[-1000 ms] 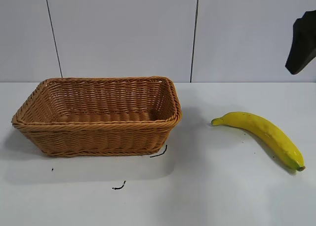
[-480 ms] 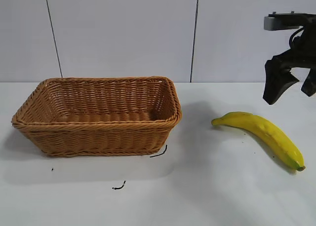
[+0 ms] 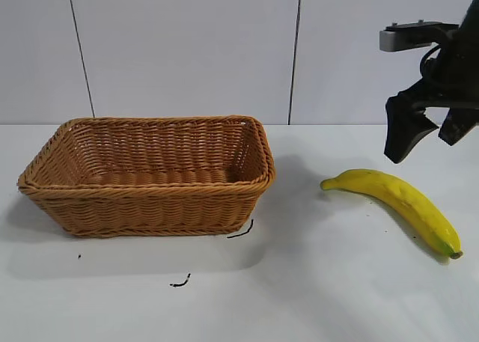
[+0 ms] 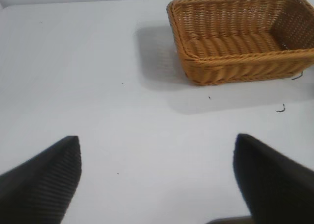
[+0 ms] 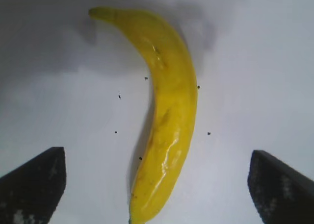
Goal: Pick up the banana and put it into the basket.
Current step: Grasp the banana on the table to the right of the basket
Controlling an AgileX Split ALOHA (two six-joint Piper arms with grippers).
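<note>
Nearest to us in the exterior view, two small dark marks lie on the white table, one in front of the basket and one by its front right corner. Just behind them sits the basket, a light-brown woven one with a braided rim, on the left half of the table; we see nothing inside it. Well apart from it, on the right side, the banana lies flat on the table, its thin end toward the basket and its greenish, dark-tipped end near the right edge.

Above the banana and a little behind it hangs the right gripper, pointing steeply down with its fingers spread wide and nothing between them; it is not touching the fruit. From the right wrist view we look straight down on the banana, which lies between the two dark fingertips.

The left gripper shows only in its own wrist view, fingers wide apart and empty over bare table, with the basket farther off. Behind everything stands a pale panelled wall.
</note>
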